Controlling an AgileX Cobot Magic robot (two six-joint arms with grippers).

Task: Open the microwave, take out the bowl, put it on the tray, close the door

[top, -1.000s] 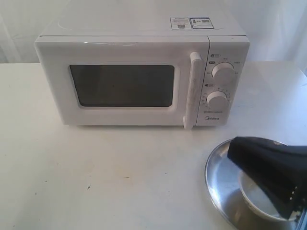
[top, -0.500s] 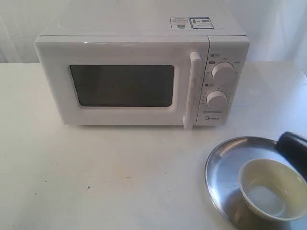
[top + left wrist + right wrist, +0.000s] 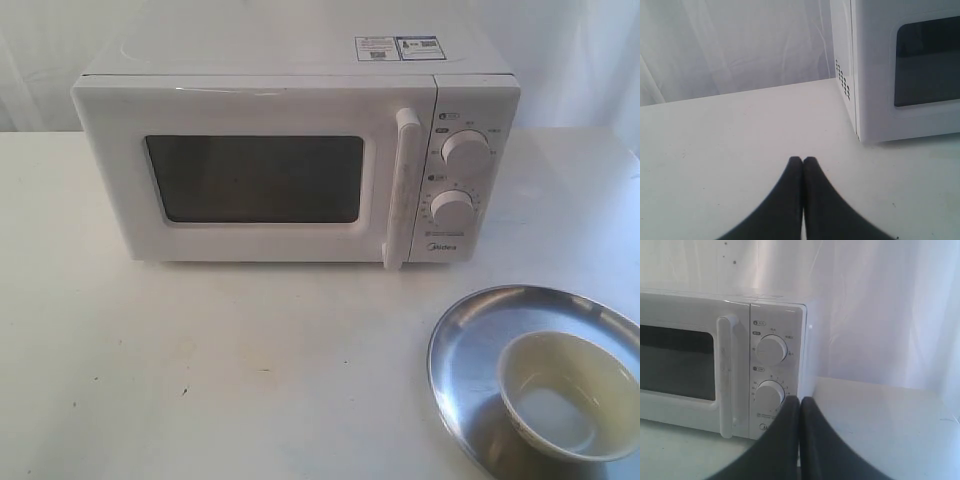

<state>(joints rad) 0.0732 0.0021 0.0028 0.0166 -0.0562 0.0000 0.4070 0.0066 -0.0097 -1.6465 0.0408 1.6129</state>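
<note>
The white microwave (image 3: pixel 300 160) stands at the back of the table with its door (image 3: pixel 250 175) shut and the tall bar handle (image 3: pixel 402 188) upright. The cream bowl (image 3: pixel 568 393) sits inside the silver tray (image 3: pixel 462 350) at the front right. Neither arm shows in the exterior view. My left gripper (image 3: pixel 803 160) is shut and empty, low over the table beside the microwave's (image 3: pixel 900 70) vented side. My right gripper (image 3: pixel 800 400) is shut and empty, in front of the microwave's (image 3: pixel 720 355) dials (image 3: pixel 771 350).
White curtains (image 3: pixel 570 50) hang behind the table. The bare white tabletop (image 3: pixel 200 370) stretches in front of the microwave. The tray runs past the exterior view's right and bottom edges.
The right arm, which covered the bowl on the tray a second ago, has drawn off to the right and left the exterior view. The bowl stays on the tray.
</note>
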